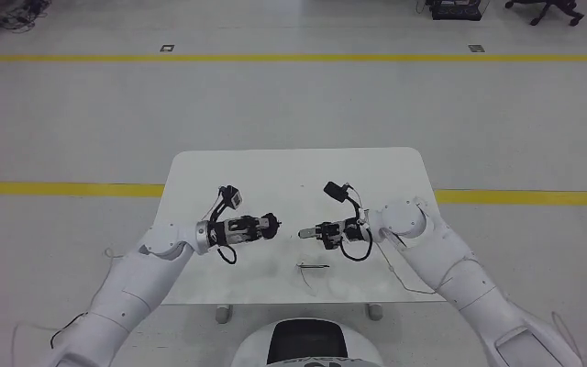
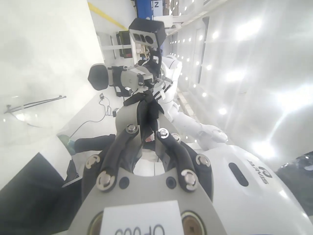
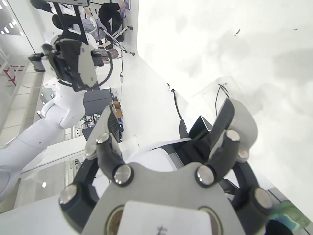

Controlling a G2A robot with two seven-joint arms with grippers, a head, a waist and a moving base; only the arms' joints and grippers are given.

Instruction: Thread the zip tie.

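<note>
Your left gripper (image 2: 146, 106) has its dark pads pressed together. Whether anything thin sits between them is hard to make out, as that spot is blurred. Your right gripper (image 3: 168, 113) stands wide apart: grey shells with ribbed black pads (image 3: 111, 121) face each other and nothing is between them. From above, the two grippers point at each other over the middle of the white table (image 1: 367, 170), close but apart. The zip tie (image 1: 313, 266) lies flat on the table, on the near side of both grippers and just right of centre. It is a thin black strip, and its head is too small to tell. A white label (image 2: 141, 217) on the left wrist plate is cut off at the edge.
</note>
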